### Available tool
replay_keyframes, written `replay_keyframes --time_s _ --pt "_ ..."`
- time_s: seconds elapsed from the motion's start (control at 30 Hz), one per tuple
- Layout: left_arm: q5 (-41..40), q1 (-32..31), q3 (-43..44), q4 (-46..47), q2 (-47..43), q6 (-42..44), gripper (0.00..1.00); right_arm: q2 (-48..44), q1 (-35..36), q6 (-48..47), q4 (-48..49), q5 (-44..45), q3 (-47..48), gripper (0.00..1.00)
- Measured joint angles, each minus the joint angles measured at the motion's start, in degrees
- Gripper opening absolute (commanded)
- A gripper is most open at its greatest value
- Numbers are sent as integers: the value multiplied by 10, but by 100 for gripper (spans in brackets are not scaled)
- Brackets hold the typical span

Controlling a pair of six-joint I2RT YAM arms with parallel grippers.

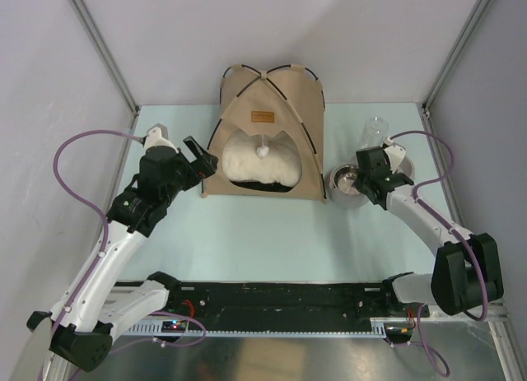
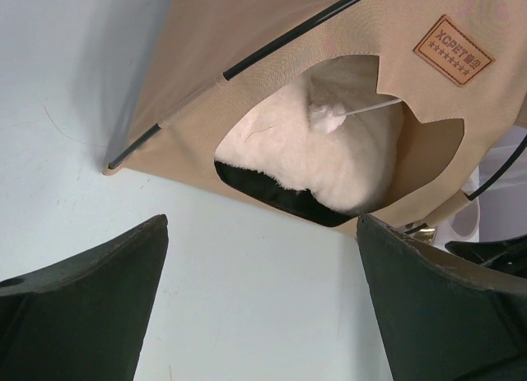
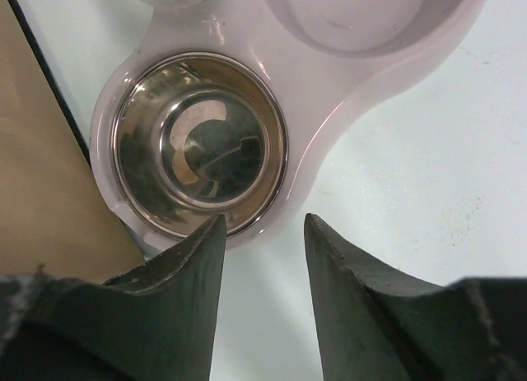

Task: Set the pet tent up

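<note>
Right gripper (image 3: 263,226) agape — pale-blue table (image 1: 247,241), grey walls (image 1: 165,35).

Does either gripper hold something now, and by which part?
Nothing is held. The left gripper stands open near the pet tent; the right gripper is open near the steel bowl.

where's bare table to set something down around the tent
The widest bare patch of table runs from the front of the pet tent down to the black rail. Crowded: the tent's right side, where the feeder sits close beside it, the right fingers at its rim.
</note>
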Motion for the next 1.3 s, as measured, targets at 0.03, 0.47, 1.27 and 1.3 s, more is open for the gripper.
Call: replay_keyframes --time_s 0.03,0.47,1.27,1.3 --pt "0 0 0 0 0 0 100 -5 1 0 -3 0 0 49" --pt "0 0 0 0 0 0 100 -4 83 12 -37 -7 0 54" --pt "0 6 0 0 0 -8 100 111 52 5 35 -64 -12 54" --pt "1 6 0 0 0 -9 100 113 43 2 41 -64 -12 54"
